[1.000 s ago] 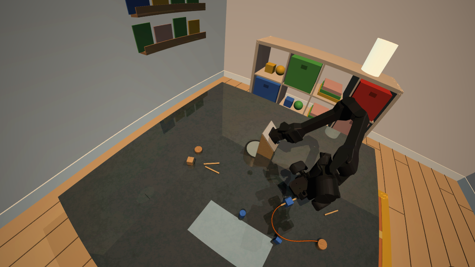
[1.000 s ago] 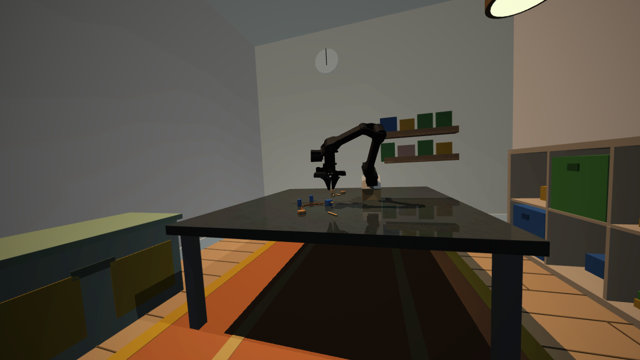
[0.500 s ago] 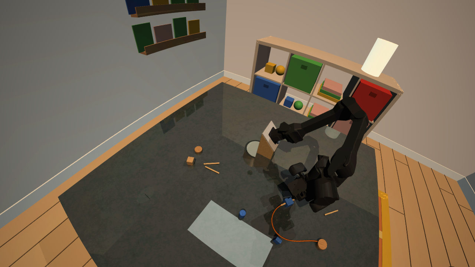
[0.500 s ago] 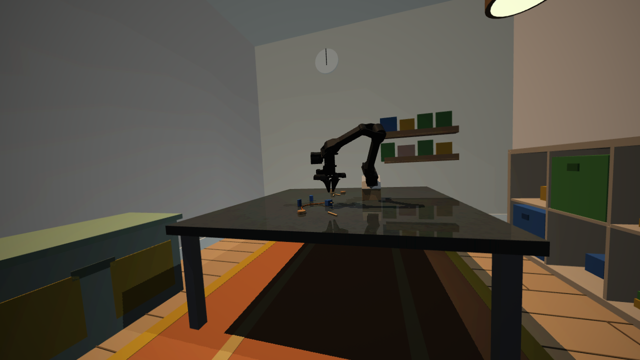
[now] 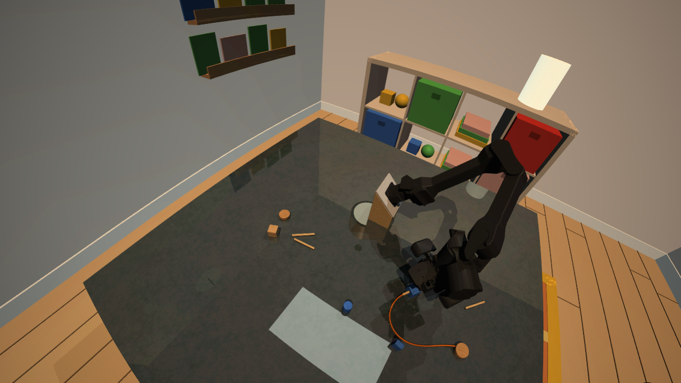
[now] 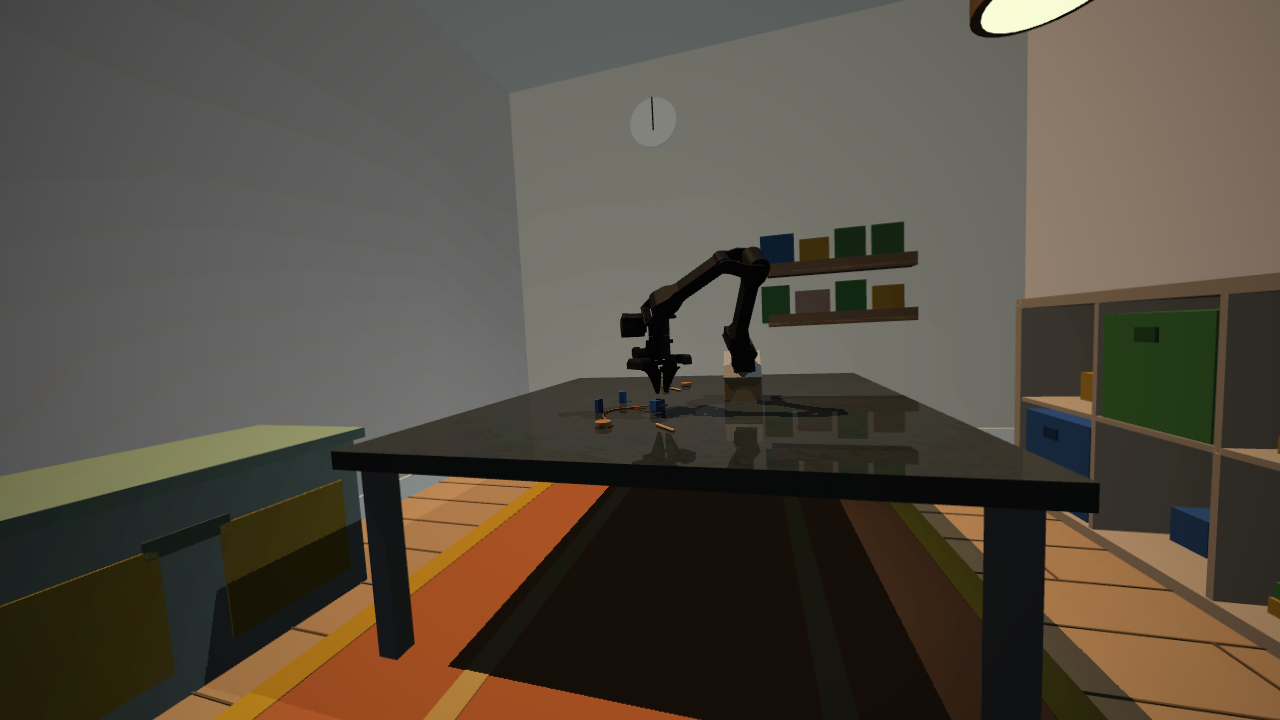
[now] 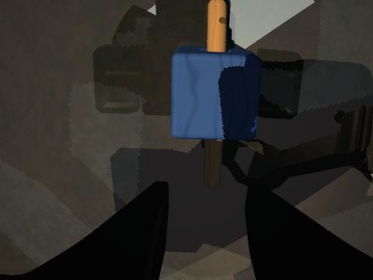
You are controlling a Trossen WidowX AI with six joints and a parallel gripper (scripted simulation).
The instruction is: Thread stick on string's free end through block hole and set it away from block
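Note:
The blue block [image 5: 412, 290] [image 6: 657, 405] [image 7: 198, 93] stands on the table. The string's stick [image 5: 405, 293] [image 7: 216, 31] runs through its hole: the string end sticks out on one side, and the shaded free end shows on the other side in the wrist view. The orange string [image 5: 390, 316] curves from the stick to the round wooden button [image 5: 462, 350] [image 6: 603, 423]. My gripper [image 6: 661, 391] [image 7: 207, 195] is partly open and empty, pointing down above the table. In the wrist view its fingertips flank the stick's free end, with gaps on both sides. In the top view the arm hides the fingertips.
A loose stick [image 5: 474, 305] [image 6: 664, 427] lies near the arm. A small blue block [image 5: 396, 344] is beside the string and a pale sheet [image 5: 328, 333]; a blue cylinder [image 5: 347, 307] stands at the sheet's edge. Two loose sticks, a wooden cube [image 5: 272, 231] and a wooden disc [image 5: 284, 214] lie farther off.

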